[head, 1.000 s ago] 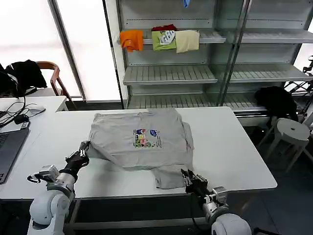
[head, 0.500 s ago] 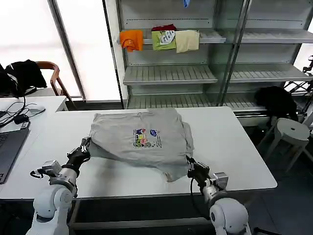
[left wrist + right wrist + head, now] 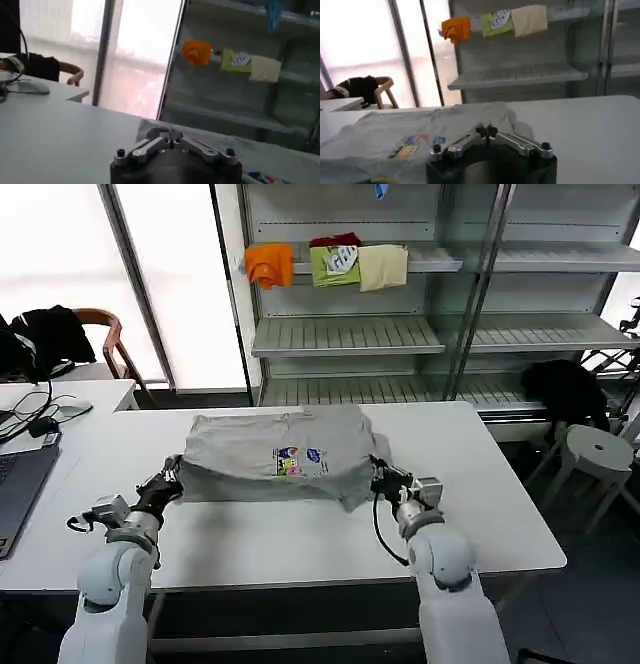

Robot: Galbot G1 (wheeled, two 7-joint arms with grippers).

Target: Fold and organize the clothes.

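Jaws of left gripper and right gripper clamped on shirt hem corners; best carried evenly toward 12 o'clock, edges aligned over tabletop.

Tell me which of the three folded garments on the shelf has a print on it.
The green garment, the middle one of the three on the shelf. It carries white lettering, while the orange garment and the cream garment beside it are plain.
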